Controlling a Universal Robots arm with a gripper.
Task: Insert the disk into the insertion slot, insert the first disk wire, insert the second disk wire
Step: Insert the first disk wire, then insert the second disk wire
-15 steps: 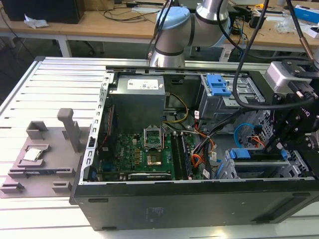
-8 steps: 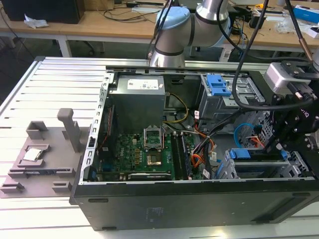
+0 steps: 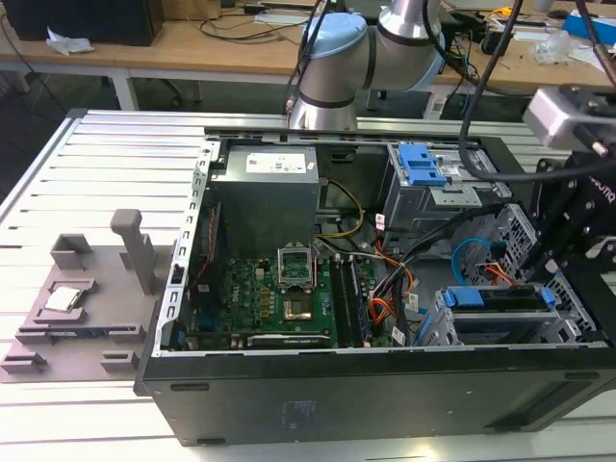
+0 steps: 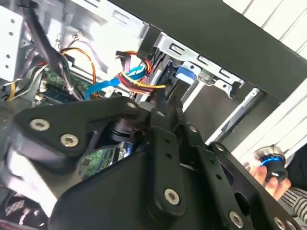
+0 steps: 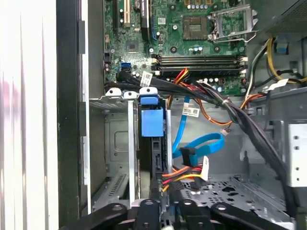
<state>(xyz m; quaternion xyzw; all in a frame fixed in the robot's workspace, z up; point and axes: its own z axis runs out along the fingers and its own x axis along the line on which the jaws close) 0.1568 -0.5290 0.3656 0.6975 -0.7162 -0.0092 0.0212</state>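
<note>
The silver tubular robot arm with pale blue joint caps (image 3: 339, 60) rises at the back and reaches across to the exterior view's right, its black wrist section (image 3: 587, 207) turned downward. The black, bolted link-bar pincer (image 4: 160, 109) hangs below that wrist, aimed steeply down.

Exterior view: disk (image 3: 500, 297) mostly sunk in slot (image 3: 440, 325). Only blue frame and dark upper edge show; label hidden. Gripper (image 3: 580, 252) cut off at exterior view's right edge, lower end behind cage. Arm (image 3: 371, 48) cut at top edge.

First wrist view: disk edge-on, faces hidden. Orange-red wires (image 5: 184, 175) run behind gripper links; ends not traceable.

Second wrist view: gripper body covers most of board (image 4: 98, 159). Hand (image 4: 266, 178) at picture edge, partly cut, blurred. Holds blue-lit item (image 4: 268, 160), unidentifiable.
</note>
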